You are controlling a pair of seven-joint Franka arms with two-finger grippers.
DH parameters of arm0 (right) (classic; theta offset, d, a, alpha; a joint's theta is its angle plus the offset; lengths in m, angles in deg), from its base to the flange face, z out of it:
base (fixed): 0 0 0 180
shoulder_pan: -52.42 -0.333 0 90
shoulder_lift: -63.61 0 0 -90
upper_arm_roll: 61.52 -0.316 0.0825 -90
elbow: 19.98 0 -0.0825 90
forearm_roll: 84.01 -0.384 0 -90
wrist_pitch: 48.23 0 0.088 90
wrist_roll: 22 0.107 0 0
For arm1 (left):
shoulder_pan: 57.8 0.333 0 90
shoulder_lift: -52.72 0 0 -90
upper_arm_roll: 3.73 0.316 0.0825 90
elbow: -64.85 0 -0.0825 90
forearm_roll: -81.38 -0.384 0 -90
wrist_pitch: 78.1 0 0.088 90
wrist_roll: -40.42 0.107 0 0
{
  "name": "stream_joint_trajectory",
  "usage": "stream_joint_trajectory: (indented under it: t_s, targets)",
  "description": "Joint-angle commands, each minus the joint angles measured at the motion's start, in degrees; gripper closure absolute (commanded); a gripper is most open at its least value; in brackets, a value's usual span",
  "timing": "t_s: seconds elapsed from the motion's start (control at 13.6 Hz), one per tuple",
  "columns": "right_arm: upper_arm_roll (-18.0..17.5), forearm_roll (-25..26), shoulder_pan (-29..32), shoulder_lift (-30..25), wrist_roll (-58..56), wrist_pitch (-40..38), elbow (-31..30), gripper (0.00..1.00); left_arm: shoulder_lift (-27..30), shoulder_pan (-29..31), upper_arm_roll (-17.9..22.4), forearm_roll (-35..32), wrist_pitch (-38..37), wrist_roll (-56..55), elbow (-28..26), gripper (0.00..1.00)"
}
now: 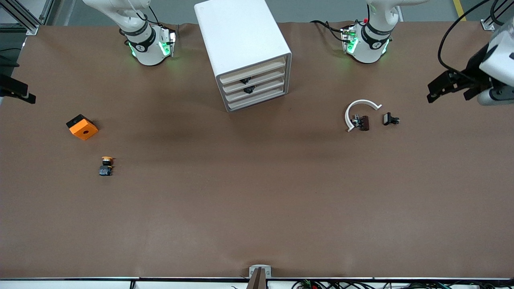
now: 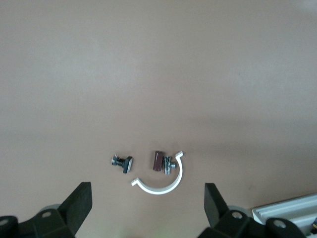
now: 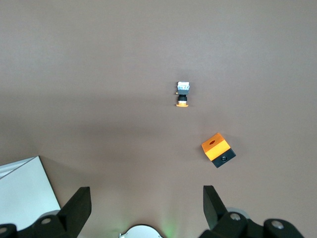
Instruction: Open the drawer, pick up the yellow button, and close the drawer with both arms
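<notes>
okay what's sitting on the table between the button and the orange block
Nothing. In the front view only bare brown table separates the button from the orange block; the right wrist view shows the same gap.

An orange block (image 1: 82, 127) with a hole lies near the table edge at the right arm's end. Toward the left arm's end, a white curved clip (image 1: 358, 110) partly rings a small brown piece (image 1: 364, 123), and a small black piece (image 1: 390, 119) lies just beside them.
</notes>
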State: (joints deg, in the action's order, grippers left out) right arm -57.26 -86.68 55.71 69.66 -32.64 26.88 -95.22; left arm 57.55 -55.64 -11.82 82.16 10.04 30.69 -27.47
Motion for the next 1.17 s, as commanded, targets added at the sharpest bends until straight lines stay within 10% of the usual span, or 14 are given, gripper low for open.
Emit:
stream_joint_trajectory:
  t_s: [0.0,0.37,1.1]
  targets:
    - [-0.40,0.38,-1.61,-7.96,0.62,4.85,-10.42,0.00,7.02,-0.93,0.27,0.80,1.07,1.03,-7.77,0.00]
    - [-0.75,0.47,-2.15,-13.86,4.46,7.33,-18.18,0.00,10.38,-1.37,0.18,0.63,3.18,0.59,-11.74,0.00]
    - [-0.75,2.58,-2.33,-15.63,4.49,8.48,-19.15,0.00,2.47,-0.85,0.27,0.28,1.60,0.59,-2.42,0.00]
